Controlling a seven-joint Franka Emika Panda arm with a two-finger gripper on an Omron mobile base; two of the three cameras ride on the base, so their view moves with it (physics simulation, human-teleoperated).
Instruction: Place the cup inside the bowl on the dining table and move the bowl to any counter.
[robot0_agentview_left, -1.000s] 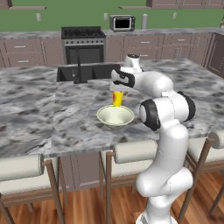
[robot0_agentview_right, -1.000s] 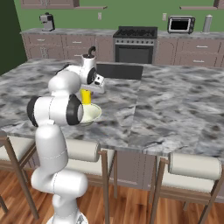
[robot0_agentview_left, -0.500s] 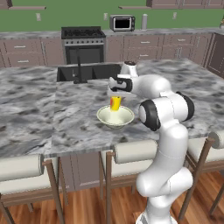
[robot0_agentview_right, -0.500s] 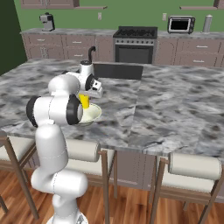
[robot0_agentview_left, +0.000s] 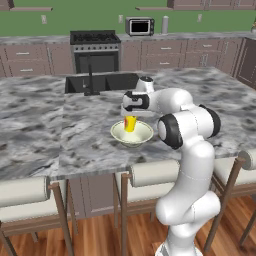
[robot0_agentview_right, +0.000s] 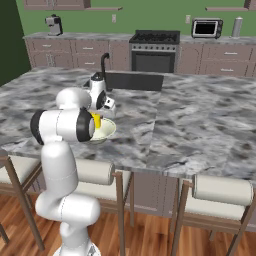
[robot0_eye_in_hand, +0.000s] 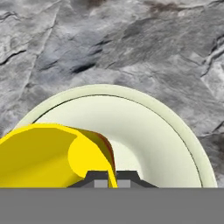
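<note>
Gripper (robot0_agentview_left: 131, 116): fingers pinching the cup (robot0_agentview_left: 130, 123) rim (hand view).
Cup: being lowered into the bowl (robot0_agentview_left: 132, 133).
Bowl: resting on the dining table (robot0_agentview_left: 90, 120).

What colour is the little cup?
Bright yellow: the cup shows best in the hand view, being lowered into the bowl.
</note>
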